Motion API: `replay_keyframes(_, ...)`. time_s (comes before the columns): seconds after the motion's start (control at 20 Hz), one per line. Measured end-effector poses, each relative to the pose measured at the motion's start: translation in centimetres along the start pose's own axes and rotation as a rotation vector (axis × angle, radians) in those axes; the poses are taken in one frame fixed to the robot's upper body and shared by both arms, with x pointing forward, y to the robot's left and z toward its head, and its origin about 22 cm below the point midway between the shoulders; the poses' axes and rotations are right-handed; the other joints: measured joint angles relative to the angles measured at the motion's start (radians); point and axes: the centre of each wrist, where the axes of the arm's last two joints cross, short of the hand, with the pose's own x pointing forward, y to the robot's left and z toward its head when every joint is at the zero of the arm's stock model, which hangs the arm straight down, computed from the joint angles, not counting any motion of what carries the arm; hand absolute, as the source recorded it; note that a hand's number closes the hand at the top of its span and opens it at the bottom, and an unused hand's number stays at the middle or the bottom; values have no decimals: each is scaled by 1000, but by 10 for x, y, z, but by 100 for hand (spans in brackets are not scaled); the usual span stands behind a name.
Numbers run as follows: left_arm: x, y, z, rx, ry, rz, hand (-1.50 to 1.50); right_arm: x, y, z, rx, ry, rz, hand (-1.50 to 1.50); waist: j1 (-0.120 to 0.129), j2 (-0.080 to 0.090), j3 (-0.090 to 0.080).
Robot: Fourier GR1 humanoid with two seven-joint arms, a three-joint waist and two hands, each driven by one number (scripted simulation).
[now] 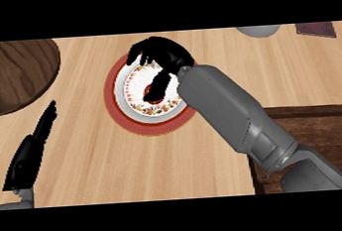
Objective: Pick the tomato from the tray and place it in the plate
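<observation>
Red rim: the plate [148,123] lies on the wooden counter [133,164], its white floral centre partly covered by the right hand [159,56]
Right hand: reaches from the dark tray [328,127] at lower right across to the plate, fingers curled downward over the plate's far side, thumb hanging toward the centre
Tomato: a small red patch [152,90] shows beside the thumb over the plate's middle; it seems to be the tomato, pinched or just resting under the hand, though the fingers hide most of it
Contact: I cannot tell whether the tomato already touches the plate or hangs just above it
Left hand: open, fingers straight, resting at the lower left edge [30,156], well apart from the plate
Risk, early release: if the tomato is above the surface when the fingers spread, it could roll off the shallow rim onto the counter
Risk, drag: fingers curled near the far rim could catch it as the hand lifts and shift or tip the plate
Risk, forearm: the grey forearm [225,109] crosses the near right rim closely; a low withdrawal could nudge the plate
Other things: dark round board [14,72] at upper left, grey bowl [258,30] at top
</observation>
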Motion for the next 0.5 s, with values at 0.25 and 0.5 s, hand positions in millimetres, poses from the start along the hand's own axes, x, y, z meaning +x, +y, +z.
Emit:
replay_keyframes(0.25,4,5,0,9,5,1,0,-3,0,1,-91,-34,-137,-150,-8,0,1)
replay_keyframes(0.5,-3,6,7,24,17,-2,0,-9,-13,0,-245,-26,-288,-150,-28,-2,1)
